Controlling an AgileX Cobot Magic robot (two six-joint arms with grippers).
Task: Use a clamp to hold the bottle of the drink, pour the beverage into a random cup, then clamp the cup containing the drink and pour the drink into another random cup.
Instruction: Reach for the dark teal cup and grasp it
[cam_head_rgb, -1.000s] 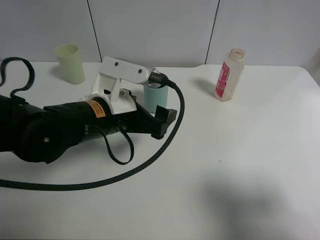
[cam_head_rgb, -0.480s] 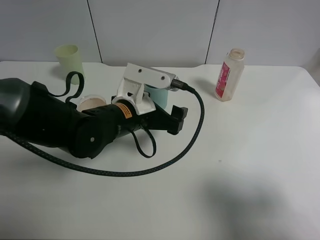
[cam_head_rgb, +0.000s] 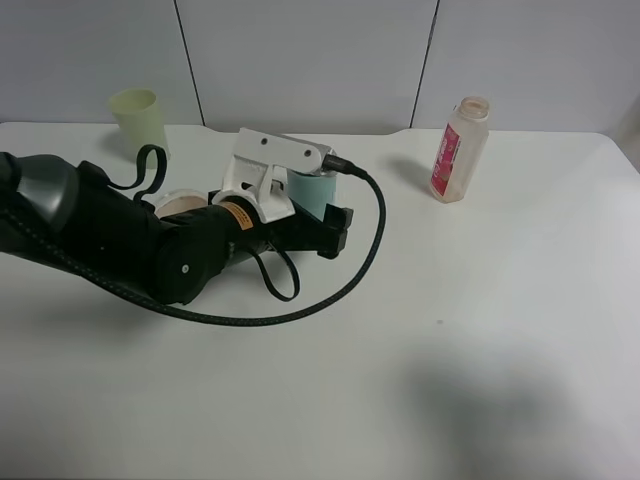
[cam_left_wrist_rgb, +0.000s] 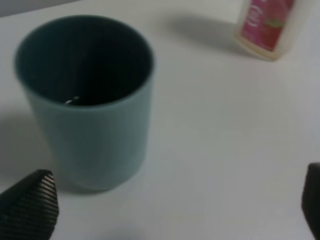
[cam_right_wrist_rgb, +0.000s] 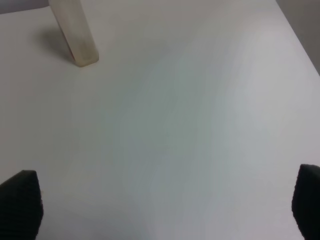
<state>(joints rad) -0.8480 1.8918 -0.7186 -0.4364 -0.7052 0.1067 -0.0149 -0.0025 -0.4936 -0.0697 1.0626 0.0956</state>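
The teal cup (cam_head_rgb: 314, 192) stands mid-table, partly hidden by the white camera mount on my left arm. My left gripper (cam_head_rgb: 334, 229) is open low beside it. In the left wrist view the cup (cam_left_wrist_rgb: 89, 107) stands just ahead of the open gripper (cam_left_wrist_rgb: 172, 207), closer to one fingertip (cam_left_wrist_rgb: 31, 202), with nothing between the fingers. The inside of the cup is dark. The bottle (cam_head_rgb: 459, 150) with its pink label stands upright at the back right, also seen as bottle (cam_left_wrist_rgb: 271, 26) and bottle (cam_right_wrist_rgb: 75, 34). My right gripper (cam_right_wrist_rgb: 162, 205) is open over bare table.
A pale yellow-green cup (cam_head_rgb: 139, 124) stands at the back left. A white-rimmed cup (cam_head_rgb: 181, 204) sits behind my left arm's black body. A black cable (cam_head_rgb: 340, 285) loops across the table in front of the teal cup. The wall lies just behind the table's far edge.
My left arm has swung and turned, which uncovered the white-rimmed cup. The gripper went a little right, then came back toward the teal cup. Both grippers stayed open.
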